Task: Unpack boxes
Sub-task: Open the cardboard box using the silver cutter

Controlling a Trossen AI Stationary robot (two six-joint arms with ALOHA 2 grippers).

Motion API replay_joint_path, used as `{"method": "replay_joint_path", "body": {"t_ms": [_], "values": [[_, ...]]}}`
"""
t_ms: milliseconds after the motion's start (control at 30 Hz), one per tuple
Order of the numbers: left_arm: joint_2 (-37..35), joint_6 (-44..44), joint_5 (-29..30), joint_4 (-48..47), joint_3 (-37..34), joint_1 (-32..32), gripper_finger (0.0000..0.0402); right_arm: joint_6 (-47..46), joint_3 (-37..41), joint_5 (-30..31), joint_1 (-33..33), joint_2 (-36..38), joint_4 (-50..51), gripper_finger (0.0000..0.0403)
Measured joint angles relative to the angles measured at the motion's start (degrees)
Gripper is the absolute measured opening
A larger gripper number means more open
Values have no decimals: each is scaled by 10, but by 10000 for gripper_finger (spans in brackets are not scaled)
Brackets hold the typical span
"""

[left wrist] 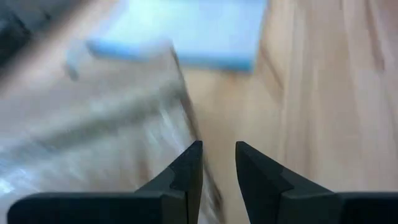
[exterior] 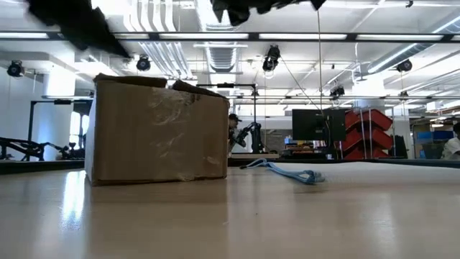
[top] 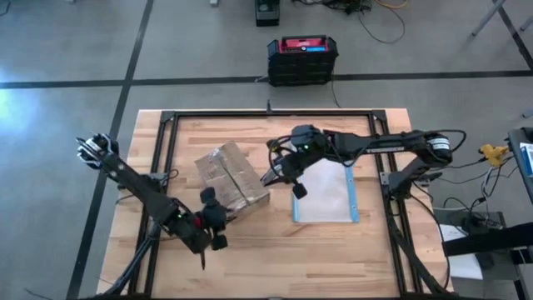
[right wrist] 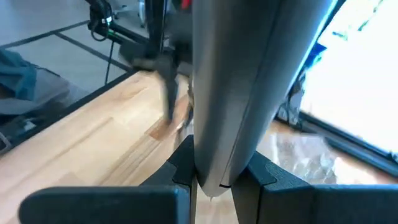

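Gripping a grey tool, right fingers near box edge; left fingers slightly parted, empty, beside box

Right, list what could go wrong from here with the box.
1. The right hand is clamped on a grey tool close to the box. Nothing seems to brace the box, so a push with the tool may just slide it.
2. The left hand hangs empty, slightly open, by the box's corner and could knock it.
3. The clear pouch lies right beside the right hand and might get swept along.
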State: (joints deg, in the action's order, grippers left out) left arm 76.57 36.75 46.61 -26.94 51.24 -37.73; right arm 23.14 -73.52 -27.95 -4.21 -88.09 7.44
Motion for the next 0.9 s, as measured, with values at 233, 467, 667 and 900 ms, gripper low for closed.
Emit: {"method": "replay_joint_path", "body": {"t_ms": [233, 467, 667, 900], "values": [[-122, -75, -59, -123, 13, 174, 80, -84, 63, 60, 57, 9, -6, 42], [-174, -141, -106, -225, 13, 468, 80, -213, 150, 101, 122, -14, -106, 42], [-153, -188, -186, -231, -18, 670, 80, -298, 196, 141, 145, -36, -155, 42], [-136, -238, -210, -219, -75, 710, 80, -334, 198, 184, 171, -86, -210, 42]]}}
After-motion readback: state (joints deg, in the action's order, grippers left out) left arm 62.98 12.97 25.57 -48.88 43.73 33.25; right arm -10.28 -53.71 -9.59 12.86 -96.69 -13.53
